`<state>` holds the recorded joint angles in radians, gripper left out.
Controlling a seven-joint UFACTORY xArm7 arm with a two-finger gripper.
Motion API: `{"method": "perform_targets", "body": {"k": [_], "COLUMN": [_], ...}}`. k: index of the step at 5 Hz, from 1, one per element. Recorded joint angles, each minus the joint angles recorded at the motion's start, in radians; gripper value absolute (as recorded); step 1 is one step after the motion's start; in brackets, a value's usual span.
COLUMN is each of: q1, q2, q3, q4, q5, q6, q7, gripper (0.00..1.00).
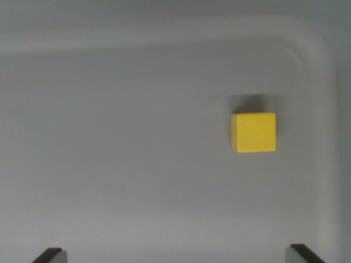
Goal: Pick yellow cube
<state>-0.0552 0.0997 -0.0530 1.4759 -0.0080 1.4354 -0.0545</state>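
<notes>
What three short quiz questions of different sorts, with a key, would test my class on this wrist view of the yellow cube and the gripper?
1. True or false: the yellow cube sits at the wrist view's left.
2. The cube rests inside: A) a grey tray B) a wire basket C) a bowl.
3. Fill in: the gripper fingertips stand wide ____, holding nothing.

Key: 1 false; 2 A; 3 apart.

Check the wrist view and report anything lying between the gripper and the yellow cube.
Nothing visible does. The yellow cube sits alone on the bare grey tray, toward the wrist view's right. The gripper shows only its two fingertips at the bottom edge, wide apart.
</notes>
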Motion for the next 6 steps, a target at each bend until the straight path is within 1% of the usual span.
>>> {"method": "perform_targets", "body": {"k": [1, 2, 3, 4, 5, 6], "q1": [0.0, -0.0073, -0.0073, -0.0151, -0.0151, -0.0231], "q2": [0.0, 0.029, 0.029, 0.059, 0.059, 0.091], "q3": [0.0, -0.004, -0.004, -0.008, -0.008, -0.012], "q4": [0.0, -0.014, -0.014, -0.028, -0.028, -0.044], "q5": [0.0, 0.0067, 0.0067, 0.0137, 0.0137, 0.021], "q6": [0.0, -0.041, -0.041, -0.085, -0.085, -0.13], "q7": [0.0, -0.019, -0.019, -0.039, -0.039, -0.06], "gripper": [0.0, 0.0, 0.0, 0.0, 0.0, 0.0]}}
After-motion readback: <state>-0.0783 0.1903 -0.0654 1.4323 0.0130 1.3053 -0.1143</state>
